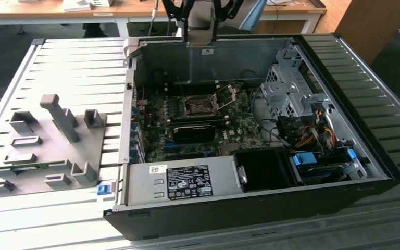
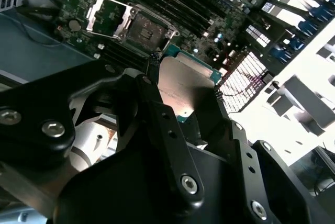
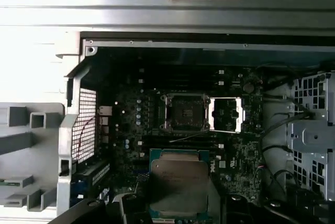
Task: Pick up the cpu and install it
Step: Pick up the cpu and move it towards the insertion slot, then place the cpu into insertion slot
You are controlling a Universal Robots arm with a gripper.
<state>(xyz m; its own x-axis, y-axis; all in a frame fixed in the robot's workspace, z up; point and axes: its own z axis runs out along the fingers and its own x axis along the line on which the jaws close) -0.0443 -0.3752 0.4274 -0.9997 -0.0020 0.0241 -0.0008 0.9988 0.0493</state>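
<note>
Hand (image 2: 184, 77) grips cpu (image 3: 178, 185) above motherboard (image 3: 131, 124); socket (image 3: 184, 113) open (frame raised)

The cpu (image 3: 178, 185) is a small flat square chip. Its silvery-grey metal top is dull and faintly mottled, with a thin green rim showing along the edges. It is clamped by two opposite sides between the fingers of the hand (image 2: 184, 80), its metal top turned toward the cameras in both wrist views. It hangs roughly level above the motherboard (image 3: 131, 130), near the socket (image 3: 184, 113) but apart from it — not seated in it.
</note>
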